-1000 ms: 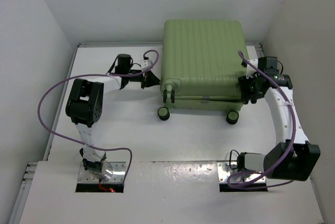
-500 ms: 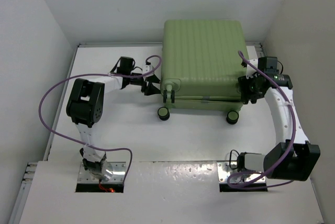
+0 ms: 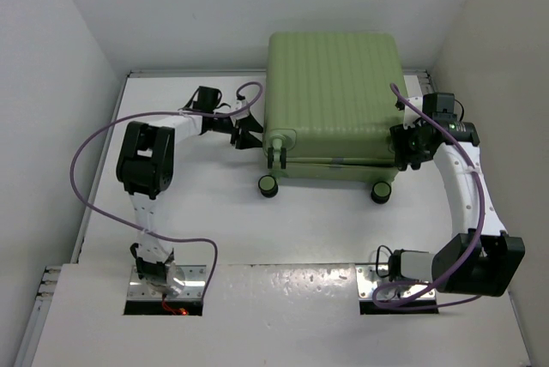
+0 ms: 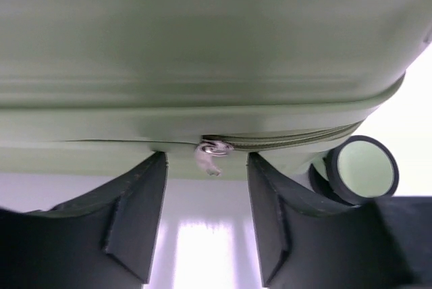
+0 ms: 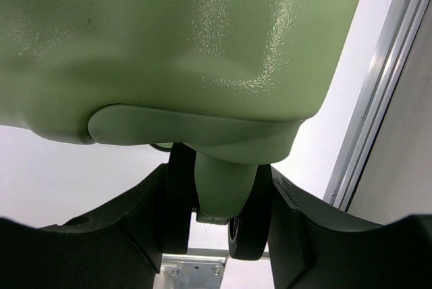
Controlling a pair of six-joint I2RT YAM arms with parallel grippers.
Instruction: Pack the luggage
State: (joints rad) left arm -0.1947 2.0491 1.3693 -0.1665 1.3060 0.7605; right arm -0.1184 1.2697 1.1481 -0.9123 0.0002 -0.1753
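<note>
The light-green ribbed luggage (image 3: 333, 97) lies closed at the back of the table, wheels toward me. My left gripper (image 3: 246, 133) is at its left side. In the left wrist view this gripper (image 4: 206, 162) is open, and the small silver zipper pull (image 4: 213, 154) hangs between its fingertips, untouched. The zipper line (image 4: 290, 138) runs right toward a black wheel (image 4: 362, 169). My right gripper (image 3: 404, 149) is at the luggage's right near corner. In the right wrist view it (image 5: 217, 182) is shut on the black twin wheel (image 5: 244, 225) and its green fork (image 5: 226, 188).
Three more wheels (image 3: 269, 185) (image 3: 381, 193) stick out at the luggage's near edge. White walls close in on the left, back and right. A metal rail (image 5: 378, 93) runs along the table's right edge.
My left arm's elbow swung a little right and the left gripper shifted slightly along the luggage's left side. The right arm and the luggage have not moved.
</note>
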